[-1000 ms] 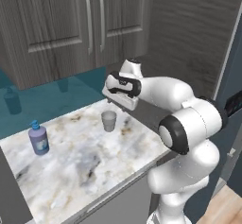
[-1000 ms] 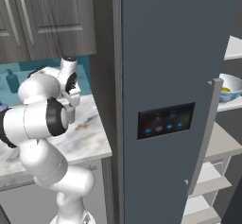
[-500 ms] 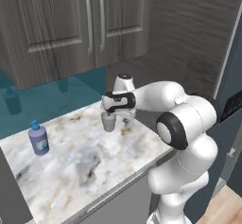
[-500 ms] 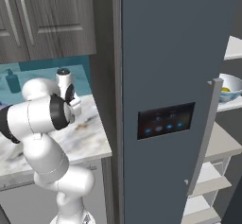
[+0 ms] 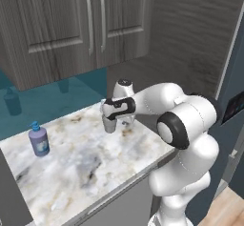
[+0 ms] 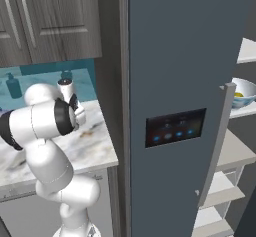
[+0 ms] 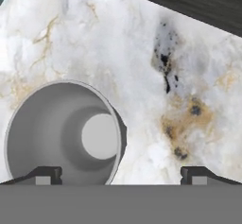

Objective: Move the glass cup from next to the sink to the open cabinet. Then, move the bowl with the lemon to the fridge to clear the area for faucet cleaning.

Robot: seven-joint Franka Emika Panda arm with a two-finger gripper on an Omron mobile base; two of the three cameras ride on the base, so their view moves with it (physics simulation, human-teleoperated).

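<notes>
The glass cup (image 5: 110,124) stands upright on the marble counter (image 5: 81,163). My gripper (image 5: 111,119) hangs straight down over it, open. In the hand view I look into the cup (image 7: 61,133) from above; it sits off to the left of my gripper (image 7: 120,175), with the left fingertip (image 7: 45,174) over its rim and the right fingertip (image 7: 196,174) over bare counter. Nothing is held. The bowl (image 6: 244,89) with the lemon (image 6: 239,95) rests on a shelf inside the fridge (image 6: 175,81), whose door stands open. The sink, the faucet and the open cabinet are out of view.
A blue soap bottle (image 5: 38,139) stands at the counter's left. Grey wall cabinets (image 5: 71,25) with shut doors hang above the counter. A dark wall (image 5: 190,39) runs behind the cup, and the fridge door's edge (image 6: 217,146) juts out on the right.
My hand has swung left and down from above the cup's right side until the open fingers are level with the cup. The cup has not moved.
</notes>
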